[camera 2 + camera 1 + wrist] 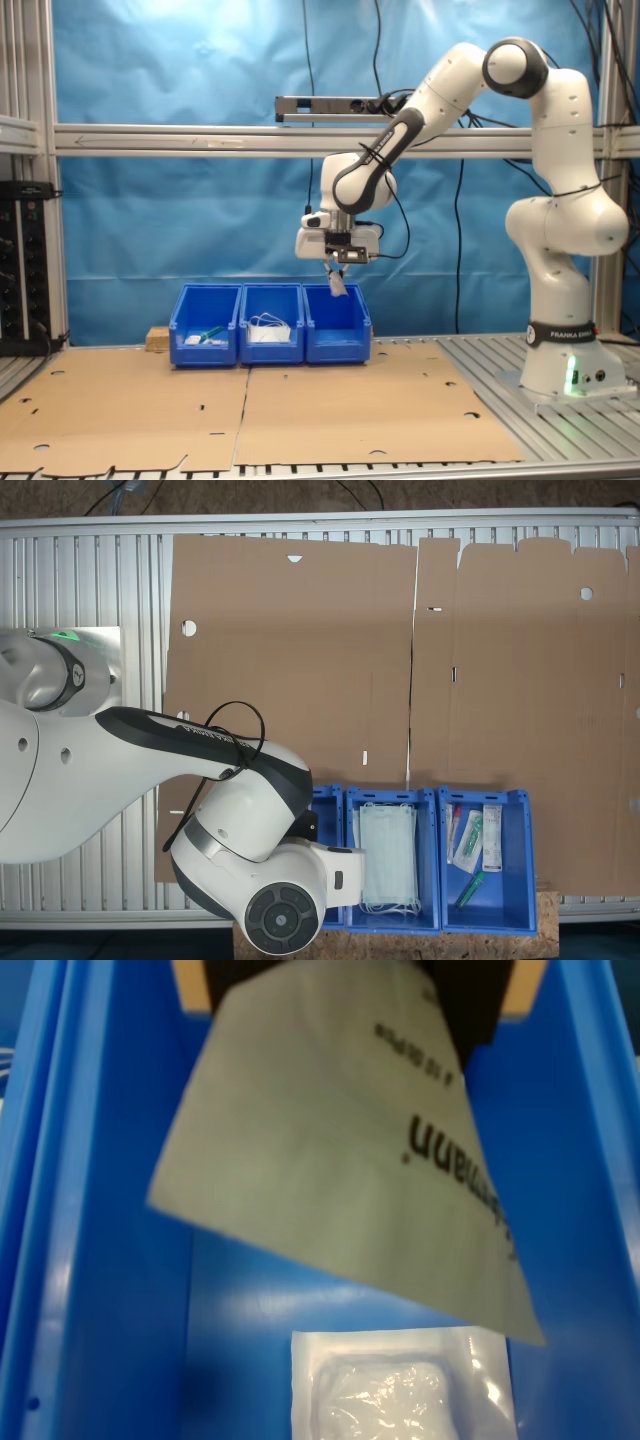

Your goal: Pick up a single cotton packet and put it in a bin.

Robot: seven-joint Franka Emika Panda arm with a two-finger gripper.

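In the second exterior view my gripper [337,262] hangs just above the blue bin [337,328] at the right end of a row of three crates. It is shut on the top edge of the cotton packet [338,285], which dangles tilted over the bin's opening. In the wrist view this white cotton packet [340,1160] with dark print hangs from a dark finger [470,1005], over the bin's blue floor [110,1280]. A plain gauzy white packet [400,1390] lies on that floor. In the first exterior view my arm covers most of the bin [326,802].
The middle crate [432,870] holds pale green face masks [268,330]. The third crate [520,870] holds syringes and sachets [205,335]. Brown cardboard sheets [300,400] cover the table. My base [560,370] stands at the second exterior view's right.
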